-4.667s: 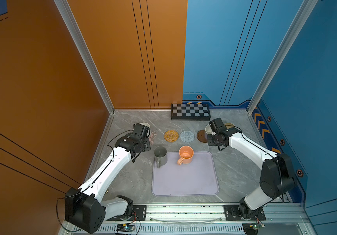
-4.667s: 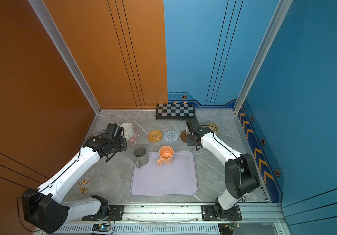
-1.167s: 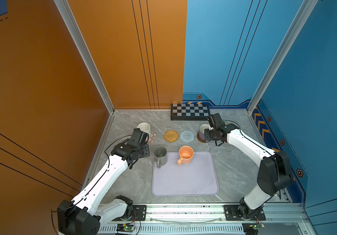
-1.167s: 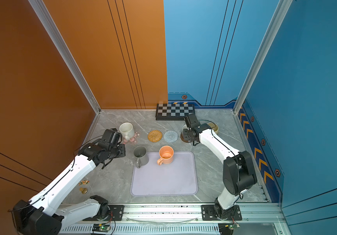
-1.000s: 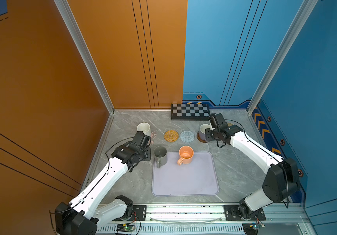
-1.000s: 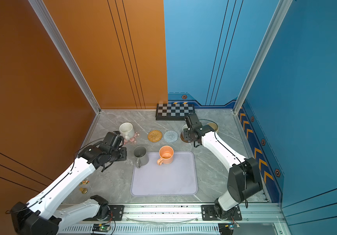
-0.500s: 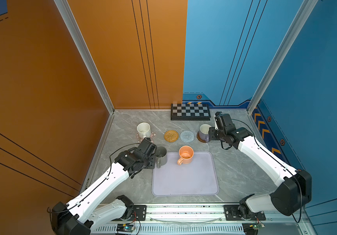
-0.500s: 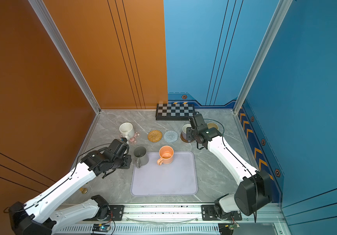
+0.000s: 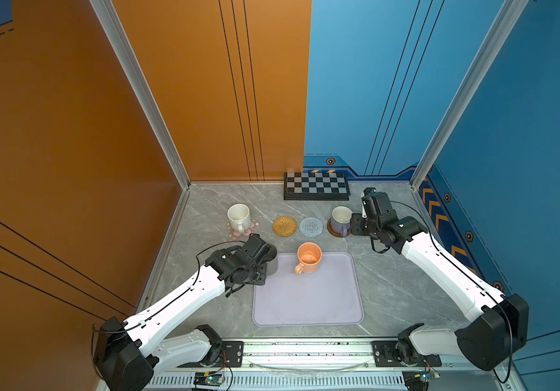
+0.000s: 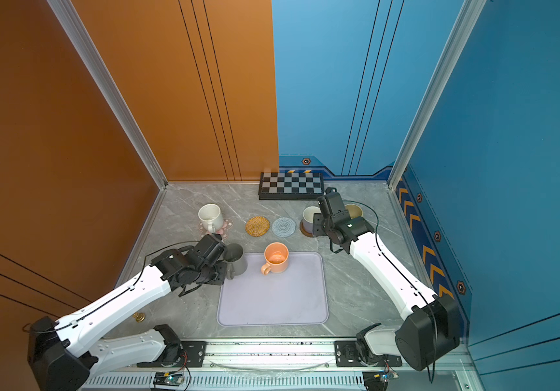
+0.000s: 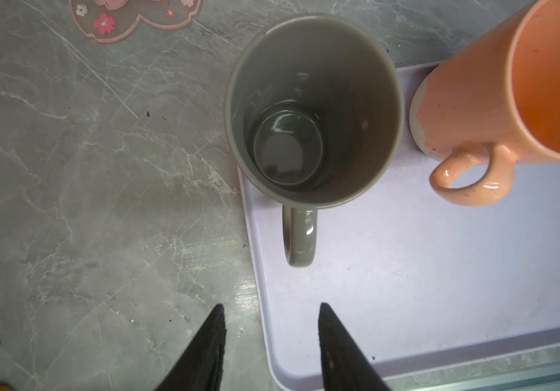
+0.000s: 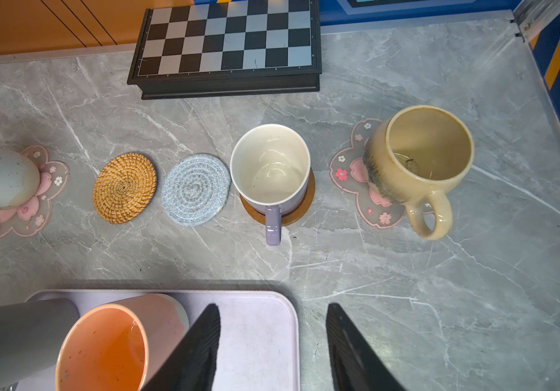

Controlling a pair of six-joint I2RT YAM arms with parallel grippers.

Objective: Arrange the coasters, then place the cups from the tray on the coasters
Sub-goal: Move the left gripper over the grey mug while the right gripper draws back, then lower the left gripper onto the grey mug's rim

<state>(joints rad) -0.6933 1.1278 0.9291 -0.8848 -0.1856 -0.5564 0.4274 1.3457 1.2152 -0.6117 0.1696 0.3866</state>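
Observation:
The lavender tray (image 9: 305, 301) holds an orange cup (image 9: 309, 257) and a tall grey cup (image 10: 236, 259) at its far left corner. My left gripper (image 11: 270, 306) is open and empty, hovering just short of the grey cup's handle (image 11: 300, 237). A speckled white cup (image 9: 238, 216) stands on a flower coaster (image 9: 253, 225). The rattan coaster (image 9: 284, 226) and grey-blue coaster (image 9: 310, 226) are bare. A lavender cup (image 12: 270, 166) sits on the wooden coaster (image 12: 300, 210), a beige cup (image 12: 417, 155) on the other flower coaster (image 12: 349, 169). My right gripper (image 12: 272, 306) is open, empty, clear of the lavender cup.
A black-and-white checkerboard (image 9: 316, 185) lies against the back wall. Small gold trinkets (image 10: 139, 317) sit on the table near the left arm's base. Orange and blue walls close in the left, back and right; a metal rail (image 9: 305, 352) runs along the front.
My left arm has swung from beside the white cup down to the grey cup on the tray. My right gripper has backed off the lavender cup and opened much wider.

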